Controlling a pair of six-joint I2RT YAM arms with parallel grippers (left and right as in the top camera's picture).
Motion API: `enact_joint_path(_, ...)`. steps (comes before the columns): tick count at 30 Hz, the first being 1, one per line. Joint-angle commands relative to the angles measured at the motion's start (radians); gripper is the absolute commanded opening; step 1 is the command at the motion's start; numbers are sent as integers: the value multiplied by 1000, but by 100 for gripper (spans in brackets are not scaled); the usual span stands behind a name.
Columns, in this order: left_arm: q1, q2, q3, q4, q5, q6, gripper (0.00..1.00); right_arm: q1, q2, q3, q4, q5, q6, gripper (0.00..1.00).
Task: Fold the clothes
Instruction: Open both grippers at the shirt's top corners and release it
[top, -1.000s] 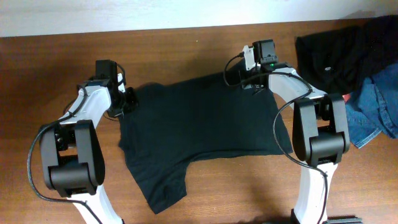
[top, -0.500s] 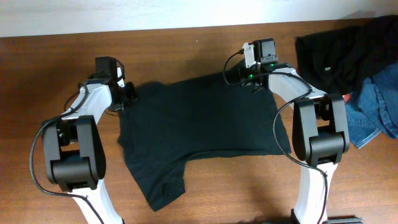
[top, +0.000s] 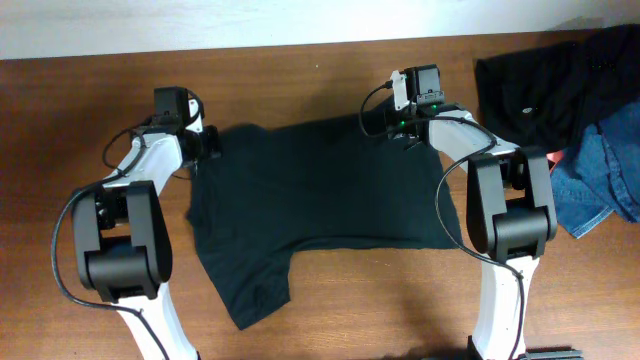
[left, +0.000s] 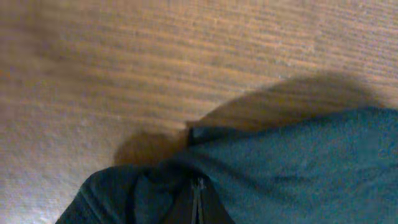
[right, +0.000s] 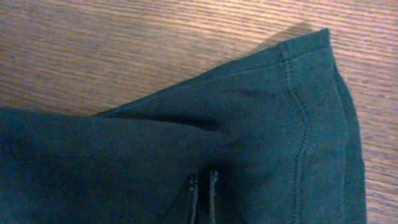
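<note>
The clothes, a black T-shirt (top: 320, 195), lie spread on the wooden table, with one sleeve (top: 250, 295) trailing toward the near left. My left gripper (top: 212, 143) is shut on the shirt's far left corner; in the left wrist view the closed left gripper (left: 198, 185) is buried in bunched dark fabric (left: 292, 168). My right gripper (top: 372, 122) is shut on the far right part of the shirt. In the right wrist view the right gripper (right: 202, 178) pinches the cloth beside a stitched hem (right: 301, 118). No logo shows.
A heap of dark clothing (top: 545, 85) and blue denim (top: 605, 170) lies at the table's right edge, close to the right arm. A pale wall (top: 250, 25) runs along the far edge of the table (top: 300, 85).
My left gripper has moved toward the far edge with its corner of the shirt. The shirt's left side and near sleeve have slid that way. The right gripper has barely moved.
</note>
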Motion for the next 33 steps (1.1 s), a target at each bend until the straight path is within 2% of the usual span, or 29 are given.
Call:
enact_joint_path(1, 2, 51, 4, 28, -61, 98, 0, 3, 35, 8, -1, 59, 36, 4)
enact_joint_path(9, 2, 51, 4, 157, -61, 235, 0, 3, 35, 8, 7, 69, 69, 4)
enact_joint_path(21, 2, 52, 12, 353, -61, 249, 0, 5, 35, 8, 80, 64, 69, 5)
enact_joint_path(23, 2, 52, 47, 335, -61, 248, 0, 5, 33, 8, 114, 52, 69, 27)
enact_joint_path(24, 2, 52, 72, 313, -59, 248, 0, 5, 30, 10, 122, 45, 69, 33)
enact_joint_path(29, 2, 52, 269, 77, 16, 197, 0, 4, -18, 43, 44, 34, 96, 45)
enact_joint_path(32, 2, 52, 394, -119, 71, 106, 5, 3, -65, 75, -61, 34, 114, 52)
enact_joint_path(33, 1, 52, 437, -206, 93, 69, 7, 3, -82, 86, -106, 34, 114, 57)
